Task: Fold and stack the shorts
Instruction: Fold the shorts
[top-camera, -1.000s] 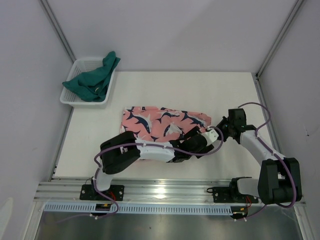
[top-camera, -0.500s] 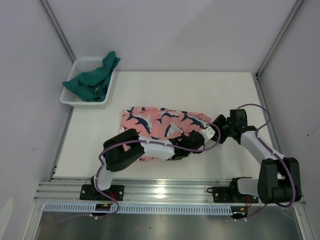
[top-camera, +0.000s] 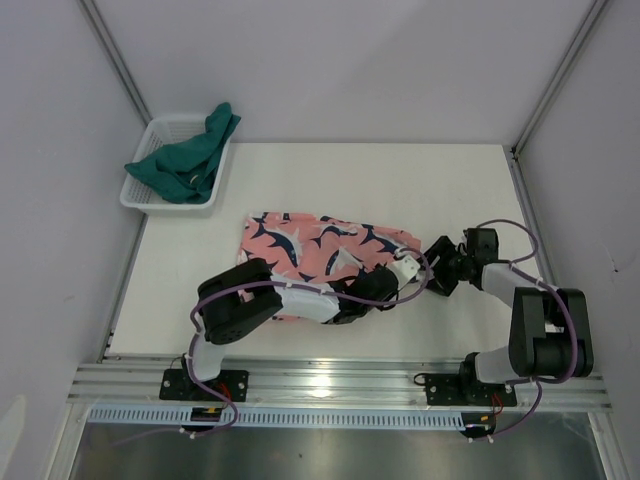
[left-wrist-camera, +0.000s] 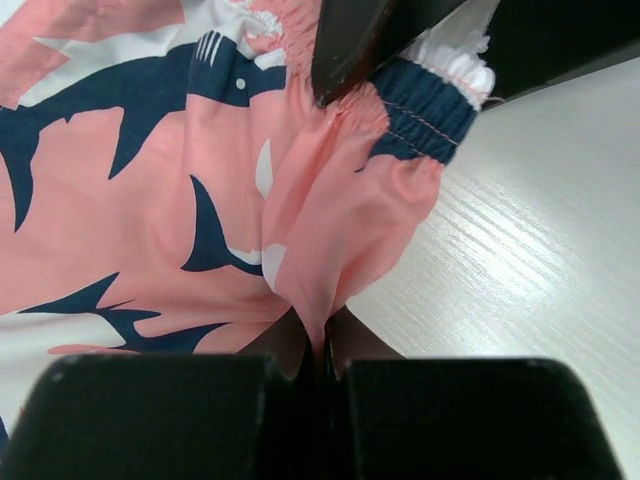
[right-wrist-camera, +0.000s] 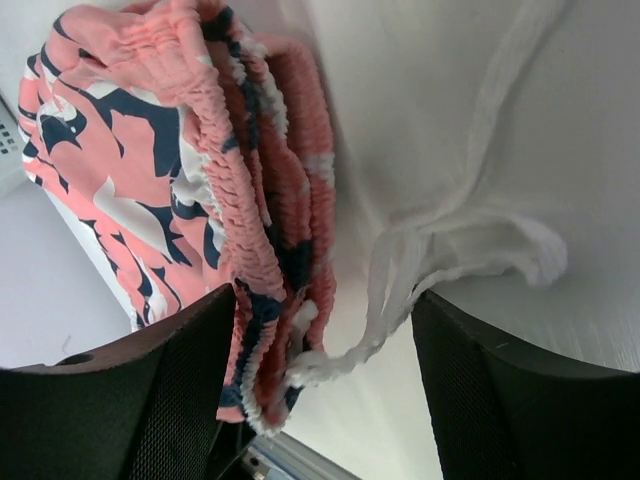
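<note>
Pinch for the fold: left gripper (left-wrist-camera: 325, 365) clenched on the shark-print shorts (top-camera: 320, 245), right gripper (right-wrist-camera: 322, 300) unclenched, holding nothing.
Its spread jaws straddle the waistband (right-wrist-camera: 215, 200) and drawstring (right-wrist-camera: 480, 250); the shorts lie mid-table (top-camera: 400, 180), probably about to be drawn over; teal shorts (top-camera: 185, 165) sit in the basket (top-camera: 150, 135).

A white bench (top-camera: 400, 180) with a faint wood grain fills the middle of the enclosure. Plain pale grey walls close it in: a back wall (top-camera: 350, 60) on the far side, a left wall (top-camera: 50, 230) and a right wall (top-camera: 600, 170), with slanting aluminium posts (top-camera: 116, 58) at the far corners. Along the near edge of the bench runs a ribbed aluminium rail (top-camera: 330, 377), with a slotted white cable duct (top-camera: 300, 414) just nearer and a dull metal sheet (top-camera: 330, 455) nearest of all, under soft, even light that leaves only weak shadows and one small glint on the rail.
</note>
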